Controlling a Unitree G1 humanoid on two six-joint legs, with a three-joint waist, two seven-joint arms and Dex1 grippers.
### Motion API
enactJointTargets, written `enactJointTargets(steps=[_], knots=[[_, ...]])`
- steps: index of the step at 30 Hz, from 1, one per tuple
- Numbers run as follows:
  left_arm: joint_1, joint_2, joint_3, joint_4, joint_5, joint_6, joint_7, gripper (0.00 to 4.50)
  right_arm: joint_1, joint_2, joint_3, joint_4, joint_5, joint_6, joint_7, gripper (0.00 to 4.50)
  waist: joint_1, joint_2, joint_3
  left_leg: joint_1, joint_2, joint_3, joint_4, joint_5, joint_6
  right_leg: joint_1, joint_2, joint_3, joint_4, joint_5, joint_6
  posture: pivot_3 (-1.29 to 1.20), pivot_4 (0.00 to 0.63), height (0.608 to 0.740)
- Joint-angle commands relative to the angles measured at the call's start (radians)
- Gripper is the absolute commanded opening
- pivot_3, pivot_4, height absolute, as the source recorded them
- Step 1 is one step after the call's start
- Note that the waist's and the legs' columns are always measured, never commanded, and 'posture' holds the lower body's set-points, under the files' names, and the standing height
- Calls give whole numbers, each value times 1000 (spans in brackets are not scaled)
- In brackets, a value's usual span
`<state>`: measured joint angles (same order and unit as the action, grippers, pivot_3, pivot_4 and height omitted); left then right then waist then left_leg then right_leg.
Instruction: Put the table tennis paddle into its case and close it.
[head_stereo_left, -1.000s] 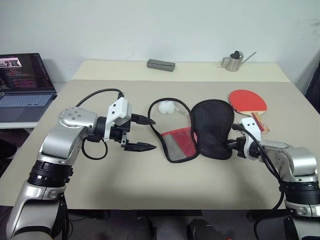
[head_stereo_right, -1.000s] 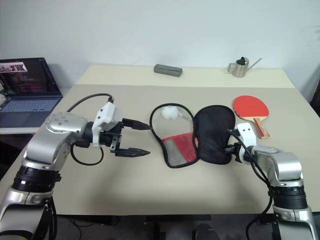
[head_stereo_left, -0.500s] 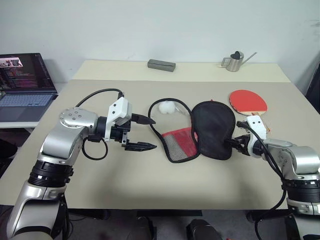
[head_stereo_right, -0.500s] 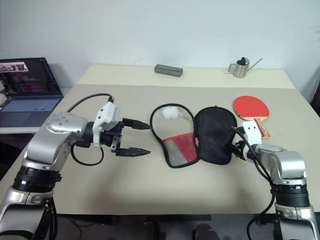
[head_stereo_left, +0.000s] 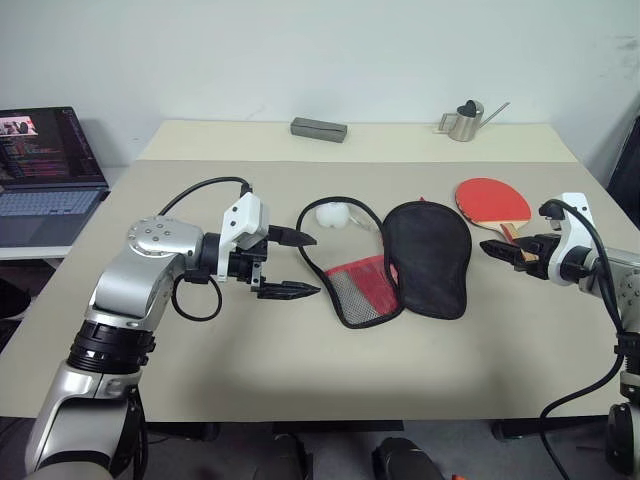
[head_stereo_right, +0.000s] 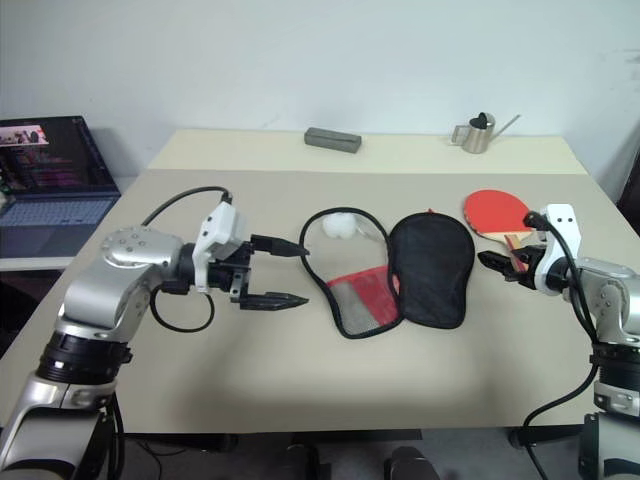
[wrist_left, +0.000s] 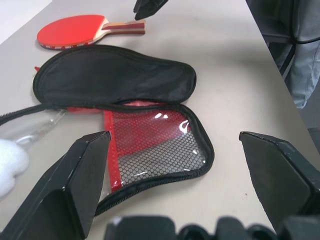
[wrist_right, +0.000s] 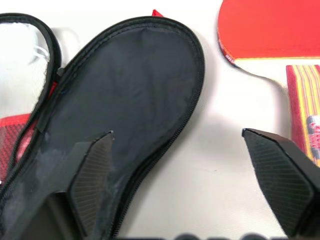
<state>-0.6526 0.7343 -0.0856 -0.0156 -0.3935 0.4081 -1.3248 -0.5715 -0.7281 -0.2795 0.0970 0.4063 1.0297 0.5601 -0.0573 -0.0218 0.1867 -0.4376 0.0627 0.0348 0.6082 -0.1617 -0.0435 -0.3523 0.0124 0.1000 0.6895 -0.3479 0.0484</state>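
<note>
1. paddle (head_stereo_left: 495, 204) lies flat near the tabletop's (head_stereo_left: 300, 380) right edge, just beside the unzipped case (head_stereo_left: 400, 262) at the middle.
2. right gripper (head_stereo_left: 508, 251) hovers wide and empty by the handle; left gripper (head_stereo_left: 292, 264) wide, empty.
3. risk: a shallow grab may skid the flat handle toward the edge.

a: what's hard to make out?

b: the right gripper (head_stereo_left: 512, 250) covers part of the paddle (head_stereo_left: 494, 203) handle. in the right wrist view the paddle's blade and handle are cut off by the edge.

a: and the case (head_stereo_left: 385, 263)?

b: the black half overlaps the red half's right edge. the logo is too small to tell. the white lump (head_stereo_left: 333, 214) at its far left is blurred in the left wrist view.

a: anything else?

b: the laptop (head_stereo_left: 45, 170) is cut off at the left edge.
</note>
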Motion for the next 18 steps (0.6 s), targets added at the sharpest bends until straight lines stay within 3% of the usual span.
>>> enactJointTargets(steps=[1,18], knots=[[-51,-14,21,17,-5,-16,20,4500,-54,-22,41,104,-96,-185,-35,4466,0,0,0,0,0,0,0,0,0,0,0,0,0,0,0,0,150,740],[-98,-35,20,50,-6,-18,33,4500,-354,90,125,866,-284,-682,-89,4466,-3,0,0,0,0,2,0,0,0,1,0,0,0,0,0,0,150,740]])
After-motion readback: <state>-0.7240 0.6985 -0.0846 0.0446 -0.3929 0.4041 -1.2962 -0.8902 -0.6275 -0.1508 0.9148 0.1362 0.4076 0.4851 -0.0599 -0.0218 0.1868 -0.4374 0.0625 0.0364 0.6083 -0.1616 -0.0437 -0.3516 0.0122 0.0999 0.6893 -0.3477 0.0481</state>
